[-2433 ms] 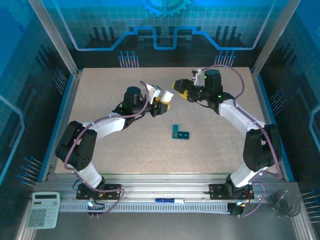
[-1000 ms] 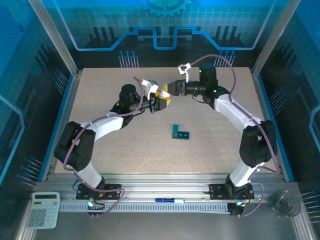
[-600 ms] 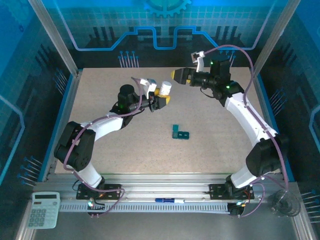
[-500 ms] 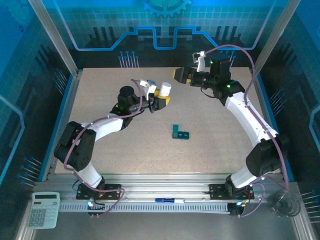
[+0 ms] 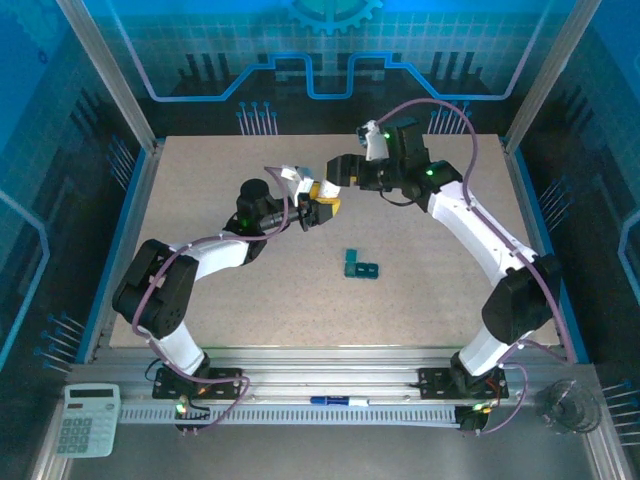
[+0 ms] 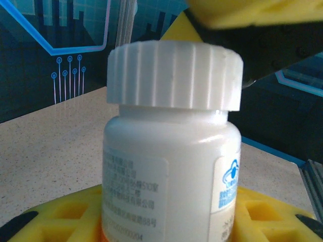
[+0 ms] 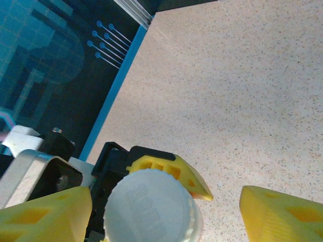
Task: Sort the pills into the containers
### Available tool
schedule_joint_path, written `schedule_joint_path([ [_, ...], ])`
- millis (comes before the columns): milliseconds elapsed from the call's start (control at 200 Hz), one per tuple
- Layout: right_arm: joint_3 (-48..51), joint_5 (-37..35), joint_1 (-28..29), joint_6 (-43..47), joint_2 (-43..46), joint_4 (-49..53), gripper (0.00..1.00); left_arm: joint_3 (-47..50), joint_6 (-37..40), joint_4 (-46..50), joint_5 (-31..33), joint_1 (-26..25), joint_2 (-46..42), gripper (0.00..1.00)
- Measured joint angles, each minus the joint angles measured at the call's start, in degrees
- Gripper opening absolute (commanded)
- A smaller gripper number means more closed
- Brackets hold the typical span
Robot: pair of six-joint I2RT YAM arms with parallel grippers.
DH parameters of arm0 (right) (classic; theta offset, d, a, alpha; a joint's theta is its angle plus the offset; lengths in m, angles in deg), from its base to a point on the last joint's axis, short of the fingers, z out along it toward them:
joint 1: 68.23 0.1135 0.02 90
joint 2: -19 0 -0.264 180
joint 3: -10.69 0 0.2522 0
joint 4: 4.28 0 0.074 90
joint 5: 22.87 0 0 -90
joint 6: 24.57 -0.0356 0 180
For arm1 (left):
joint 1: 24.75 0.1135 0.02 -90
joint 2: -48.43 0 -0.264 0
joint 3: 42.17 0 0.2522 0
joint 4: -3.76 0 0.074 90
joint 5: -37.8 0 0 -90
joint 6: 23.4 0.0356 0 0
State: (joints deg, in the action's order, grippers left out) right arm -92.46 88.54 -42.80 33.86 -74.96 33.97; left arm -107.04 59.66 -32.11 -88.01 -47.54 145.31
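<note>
White calculator [image 5: 87, 419], blue pen [image 5: 338, 401], speckled tabletop [image 5: 250, 300]

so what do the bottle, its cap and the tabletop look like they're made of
Bottle: smooth white plastic, by its soft sheen; printed label stuck on. Cap: white plastic, moulded ribs round its side. Tabletop: speckled beige, matte, probably laminate or stone composite; the look leaves that open.

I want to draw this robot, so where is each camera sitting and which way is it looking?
Top external: above and behind the arms, looking down at the table and pill box; both arms, left gripper and right gripper show.
Left wrist: on the left arm, looking along its yellow fingers at the white bottle they hold.
Right wrist: on the right arm, looking down onto the cap between its open yellow fingers.
Both wrist views share the bottle.
</note>
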Motion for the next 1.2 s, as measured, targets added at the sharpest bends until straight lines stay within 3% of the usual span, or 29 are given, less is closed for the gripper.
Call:
schedule_joint_path([
  [175,-0.04,-0.2,0.87,0.63,-1.09,0.07,0.66,0.0,0.0,0.02,0.0,0.0,0.0,0.0],
  [315,-0.37,0.04,1.31,0.85,-1.62,0.09,0.5,0.0,0.0,0.46,0.02,0.0,0.04,0.0],
  [485,-0.37,0.0,1.51,2.69,-1.64,-0.04,0.45,0.0,0.0,0.92,-0.02,0.0,0.17,0.0],
  [605,0.33,1.75,1.16,7.06,-1.62,-1.81,0.46,0.0,-0.04,0.76,0.0,0.02,0.17,0.0],
  [745,4.0,8.46,-0.92,12.28,-0.98,-6.93,0.47,0.0,-0.22,0.46,-0.52,0.0,0.33,0.0],
  [825,6.1,12.68,-2.29,12.96,-0.81,-9.99,0.57,0.0,-0.26,0.33,-0.9,-0.11,0.57,0.0],
  [981,8.98,16.79,-3.54,10.88,0.2,-13.7,0.75,0.0,-0.26,0.33,-1.07,-0.22,0.66,0.0],
  [1201,9.68,16.22,-4.66,4.85,4.44,-16.44,0.76,0.0,-0.22,0.31,-1.07,-0.22,0.68,0.0],
])
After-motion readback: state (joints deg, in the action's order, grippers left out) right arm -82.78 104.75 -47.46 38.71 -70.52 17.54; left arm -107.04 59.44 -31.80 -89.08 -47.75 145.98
